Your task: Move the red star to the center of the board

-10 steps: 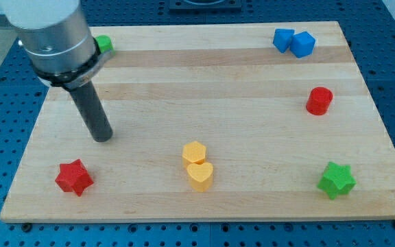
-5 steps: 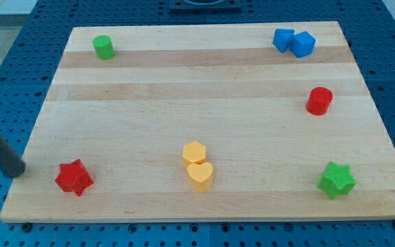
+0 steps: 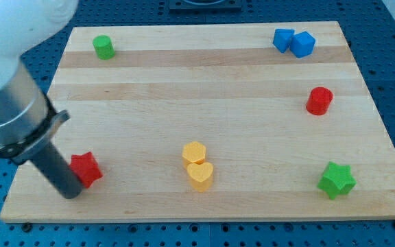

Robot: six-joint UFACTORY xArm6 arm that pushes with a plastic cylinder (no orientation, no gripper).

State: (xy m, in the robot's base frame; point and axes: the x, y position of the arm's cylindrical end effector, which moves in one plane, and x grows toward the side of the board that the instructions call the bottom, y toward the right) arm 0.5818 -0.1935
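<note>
The red star [image 3: 87, 167] lies on the wooden board [image 3: 204, 89] near its lower left corner. My tip [image 3: 69, 192] is at the star's lower left side, touching it or very nearly so. The dark rod and the arm's grey body [image 3: 12, 103] rise from there to the view's upper left and hide the star's left edge.
A green cylinder [image 3: 103, 46] stands at the top left. Two blue blocks [image 3: 293, 42] sit together at the top right. A red cylinder [image 3: 319, 100] is at the right. A yellow hexagon [image 3: 194, 152] and yellow heart [image 3: 199, 175] touch at bottom centre. A green star [image 3: 337, 180] is at bottom right.
My tip swung from above the star out past the board's left edge, then came back in at the star's lower left. The red star has shifted slightly right and up.
</note>
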